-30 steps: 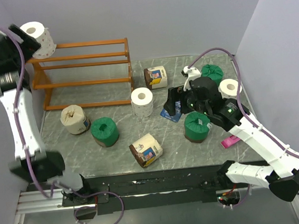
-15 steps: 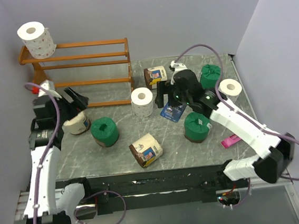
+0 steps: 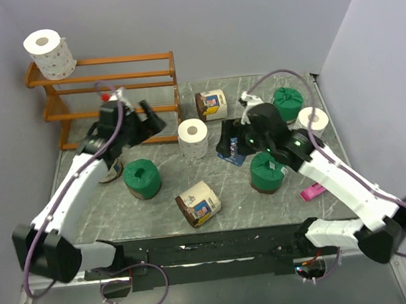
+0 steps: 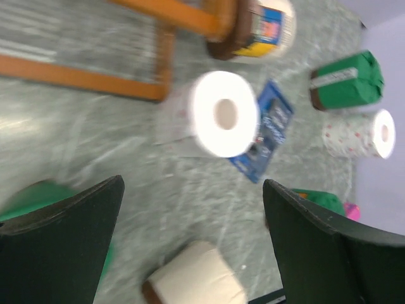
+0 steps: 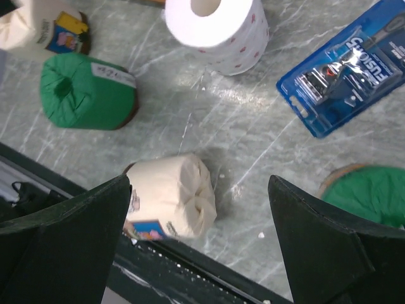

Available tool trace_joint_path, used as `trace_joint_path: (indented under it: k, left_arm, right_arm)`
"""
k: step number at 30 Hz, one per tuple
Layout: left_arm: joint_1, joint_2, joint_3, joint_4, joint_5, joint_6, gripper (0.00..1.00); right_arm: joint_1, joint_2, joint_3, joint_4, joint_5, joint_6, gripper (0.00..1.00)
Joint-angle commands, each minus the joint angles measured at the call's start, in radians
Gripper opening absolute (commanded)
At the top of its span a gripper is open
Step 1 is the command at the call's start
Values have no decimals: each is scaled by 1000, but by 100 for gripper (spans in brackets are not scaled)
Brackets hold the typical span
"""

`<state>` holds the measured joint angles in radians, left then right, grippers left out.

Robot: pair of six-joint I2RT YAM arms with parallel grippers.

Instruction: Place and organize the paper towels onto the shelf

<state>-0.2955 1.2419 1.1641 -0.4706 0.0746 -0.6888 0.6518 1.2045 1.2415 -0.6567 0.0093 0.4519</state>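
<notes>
White-shelled left arm (image 3: 73, 189) and right arm (image 3: 347, 188), black joints, looping purple cables (image 3: 279, 73), broad black jaws

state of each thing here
left fingers, open
right fingers, open
shelf, upright, one roll on top
shelf-top white roll, on end
middle white roll, on end, on table
right white roll, on table
left green roll, on table
near-right green roll, on table
far green roll, on table
far cream roll, on its side
near cream roll, on its side
left cream roll, on table
</notes>
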Motion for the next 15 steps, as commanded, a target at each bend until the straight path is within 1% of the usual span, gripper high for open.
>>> trace_joint_path:
  k: [1, 3, 6, 9, 12, 15]
  left_arm:
    - [-123, 102, 106, 76, -99, -61, 97]
    - [-154, 172, 140, 87, -120, -71, 96]
    - [-188, 278, 212, 56, -134, -86, 95]
    - [-229, 356, 255, 53, -162, -86, 93]
    - [-248, 407, 264, 58, -186, -87, 93]
    - [-248, 445, 272, 56, -208, -98, 92]
  right_arm:
    - [-1, -132, -56, 34, -3, -10, 96]
    - [-1, -164, -42, -4, 38, -30, 97]
    - [-3, -207, -17, -37, 64, -50, 97]
    - [-1, -269, -43, 6, 67, -61, 97]
    - [-3, -325, -88, 67, 20, -102, 97]
    - [-3, -358, -83, 62, 37, -127, 97]
